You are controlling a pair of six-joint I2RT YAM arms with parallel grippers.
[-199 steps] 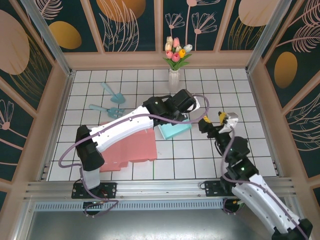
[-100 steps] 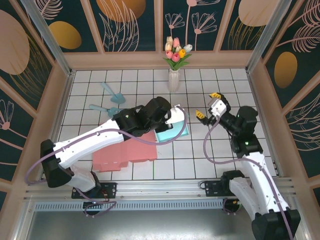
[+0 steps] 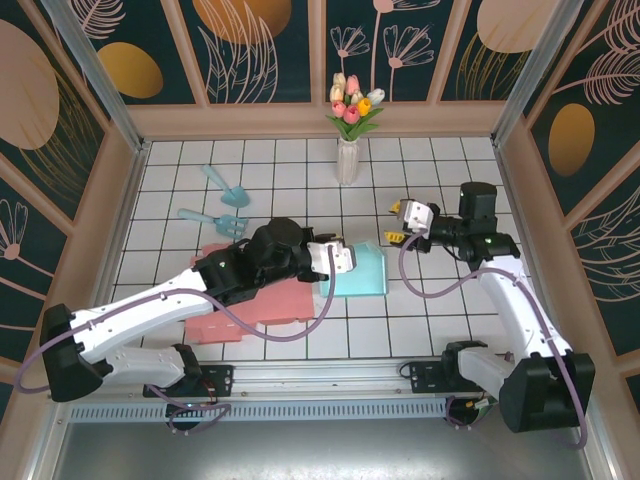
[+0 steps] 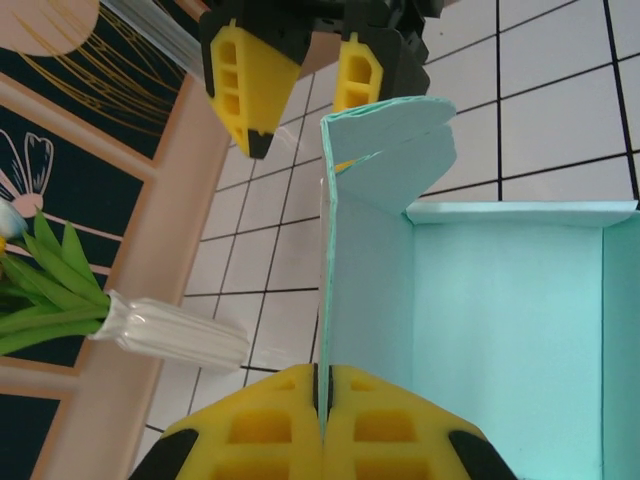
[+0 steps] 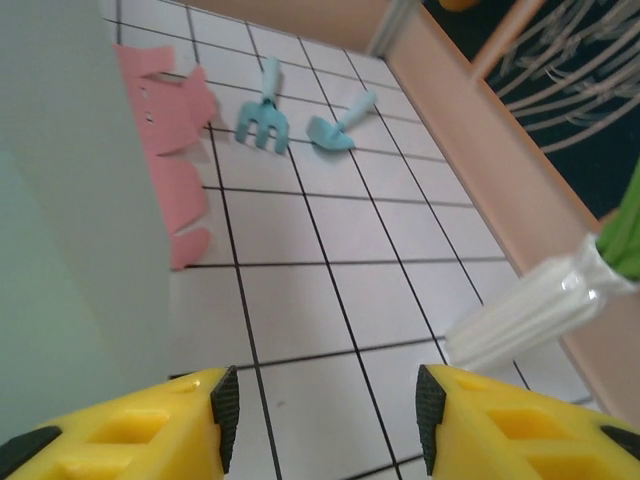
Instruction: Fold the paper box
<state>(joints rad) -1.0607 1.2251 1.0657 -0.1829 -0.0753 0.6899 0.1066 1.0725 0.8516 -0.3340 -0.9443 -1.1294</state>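
The teal paper box (image 3: 365,275) lies open near the table's middle, one wall raised. My left gripper (image 3: 338,257) holds its far wall near the left end. In the left wrist view this gripper (image 4: 322,390) is shut on the thin upright wall, and the box interior (image 4: 500,330) lies to the right with a rounded flap at the far end. My right gripper (image 3: 392,222) hovers just beyond the box's far right corner and is open. The left wrist view has it (image 4: 300,120) beyond the flap. Between the right gripper's (image 5: 325,410) fingers lies only tile, with the box wall (image 5: 60,230) at the left.
A flat pink sheet (image 3: 280,300) lies under the left arm, and its edge (image 5: 165,110) is in the right wrist view. A teal toy rake (image 3: 215,222) and shovel (image 3: 225,185) lie at the back left. A vase of tulips (image 3: 347,160) stands at the back wall.
My left arm has drawn the box nearer and to the right. The right gripper has swung left to the box's far corner, and its jaws have narrowed.
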